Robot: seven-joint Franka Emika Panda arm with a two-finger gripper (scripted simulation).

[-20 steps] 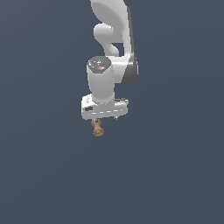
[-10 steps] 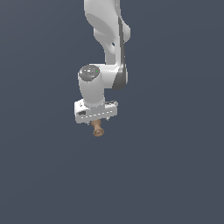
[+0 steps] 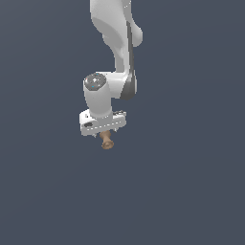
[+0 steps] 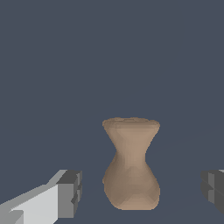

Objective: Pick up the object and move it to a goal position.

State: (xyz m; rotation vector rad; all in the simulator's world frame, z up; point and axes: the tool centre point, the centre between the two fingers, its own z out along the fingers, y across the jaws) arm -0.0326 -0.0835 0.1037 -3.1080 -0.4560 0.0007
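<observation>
Shifted toward the exterior view's left since a second ago, and the arm's upper links swung over with it. Fingers [image 4: 70, 194] spread wide and released, well apart from the small brown wooden-looking spool [image 3: 106, 140] lying on its side between them just under the white gripper [image 3: 106, 136]. Still the approach step, by the look of it; next, closing squarely on the narrow waist before any lift.

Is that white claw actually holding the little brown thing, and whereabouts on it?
Nothing is held. The gripper is open, its fingers standing apart on either side of the spool.
</observation>
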